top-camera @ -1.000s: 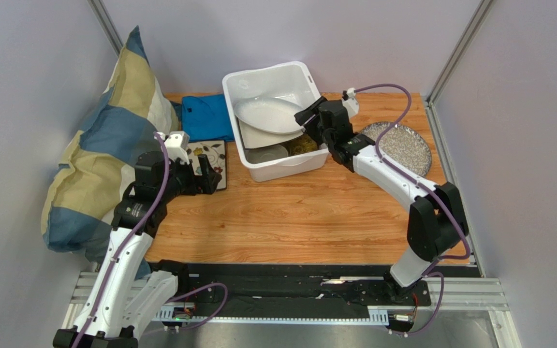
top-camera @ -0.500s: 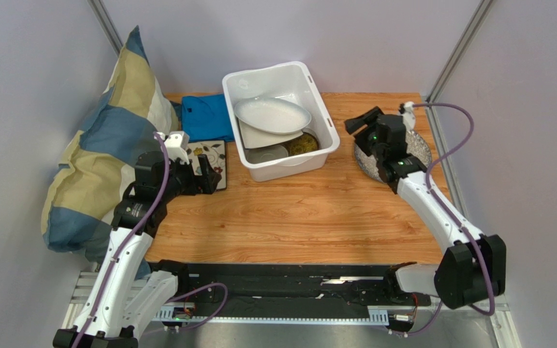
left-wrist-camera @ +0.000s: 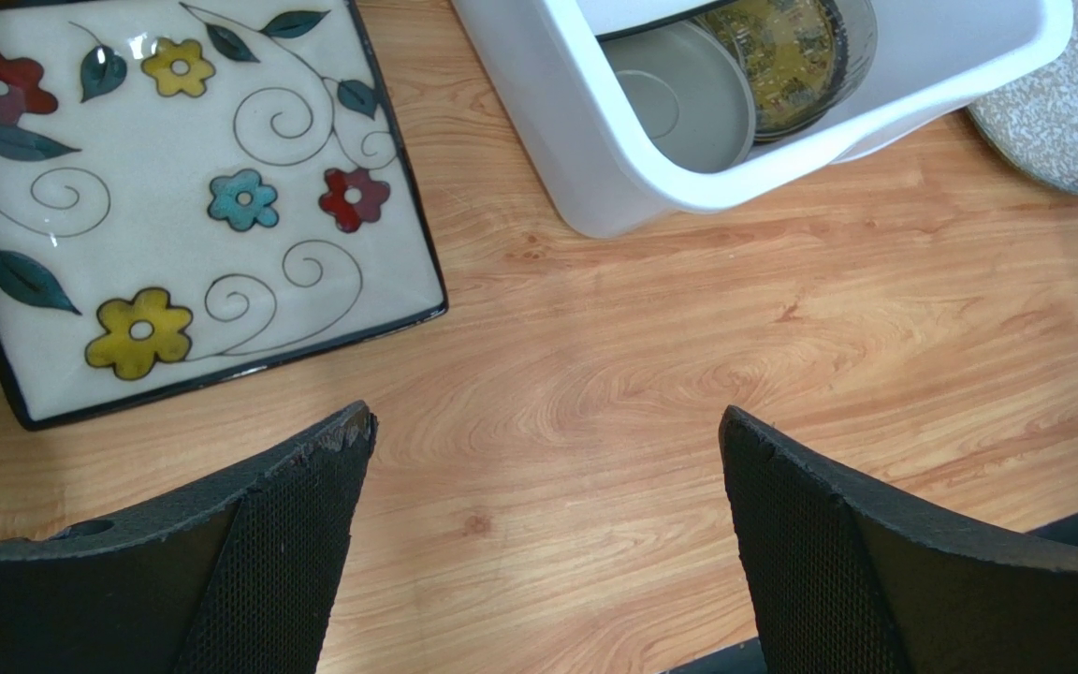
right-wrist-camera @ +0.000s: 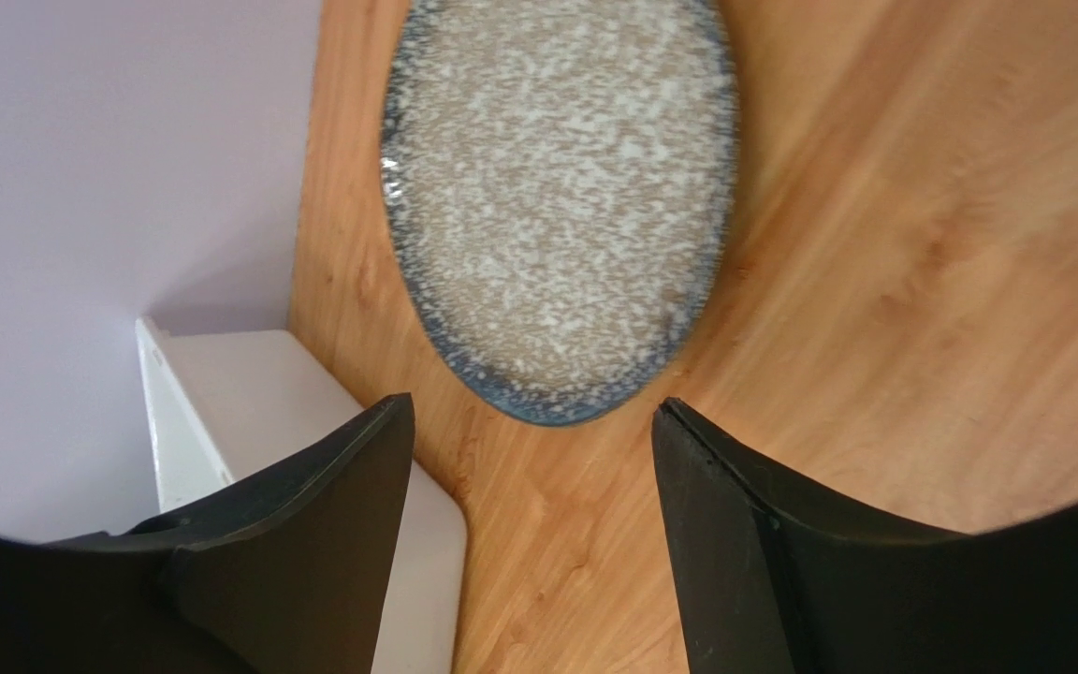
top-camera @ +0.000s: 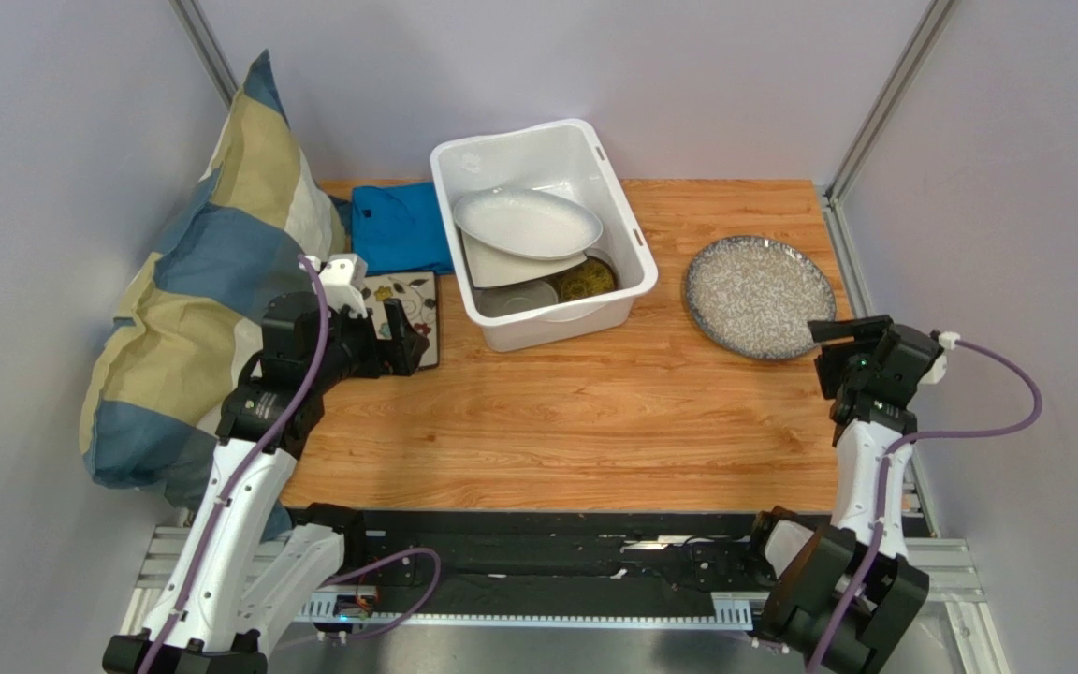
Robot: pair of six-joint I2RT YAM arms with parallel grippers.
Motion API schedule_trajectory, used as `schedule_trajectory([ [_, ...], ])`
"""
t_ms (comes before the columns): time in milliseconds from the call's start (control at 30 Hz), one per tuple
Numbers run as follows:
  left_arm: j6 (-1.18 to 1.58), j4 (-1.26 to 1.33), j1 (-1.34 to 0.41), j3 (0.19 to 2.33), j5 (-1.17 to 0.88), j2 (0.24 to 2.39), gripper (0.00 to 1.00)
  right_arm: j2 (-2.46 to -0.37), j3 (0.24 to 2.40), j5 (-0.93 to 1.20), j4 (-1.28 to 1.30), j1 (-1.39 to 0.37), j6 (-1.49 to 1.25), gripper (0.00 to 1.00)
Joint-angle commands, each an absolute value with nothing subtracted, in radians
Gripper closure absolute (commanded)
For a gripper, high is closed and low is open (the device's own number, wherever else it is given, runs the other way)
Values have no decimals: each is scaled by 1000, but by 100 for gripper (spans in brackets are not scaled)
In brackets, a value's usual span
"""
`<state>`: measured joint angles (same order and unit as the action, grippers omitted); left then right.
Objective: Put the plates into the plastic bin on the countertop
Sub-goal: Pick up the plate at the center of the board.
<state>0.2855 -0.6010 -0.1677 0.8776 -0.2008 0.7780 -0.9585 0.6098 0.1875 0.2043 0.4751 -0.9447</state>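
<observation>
Robotics laboratory test cell: plain lilac panel walls [top-camera: 545, 56] and aluminium frame posts [top-camera: 888, 91] enclose a wood-grain countertop [top-camera: 573, 421] beneath both jaws; a slotted metal mounting rail [top-camera: 945, 569] lies behind them, at the near edge.

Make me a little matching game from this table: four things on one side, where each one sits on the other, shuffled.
Things:
1 floral square plate
2 grey-speckled round plate
3 white oval platter
4 blue cloth

Places:
A inside the plastic bin
B on the countertop, right of the bin
C at the far edge, left of the bin
D on the countertop, on the cloth's near side

Pairs: 1-D; 2-B; 3-A; 4-C
</observation>
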Motion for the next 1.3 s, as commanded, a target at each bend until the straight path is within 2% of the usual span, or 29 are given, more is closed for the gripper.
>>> schedule_trajectory([
  [0,284,-571,-161,870,-210,775,4,-989,548,345,196,578,-911,33],
  [267,285,-569,-161,871,-209,765,4,-1118,514,357,120,614,-862,34],
  [600,285,-568,-161,871,-215,764,4,-1374,508,380,-60,614,-851,36],
  [1000,282,-568,-161,874,-215,788,4,-1653,514,393,-313,600,-948,37],
  [1267,278,-572,-161,877,-206,802,4,-1709,560,350,-345,560,-960,39],
])
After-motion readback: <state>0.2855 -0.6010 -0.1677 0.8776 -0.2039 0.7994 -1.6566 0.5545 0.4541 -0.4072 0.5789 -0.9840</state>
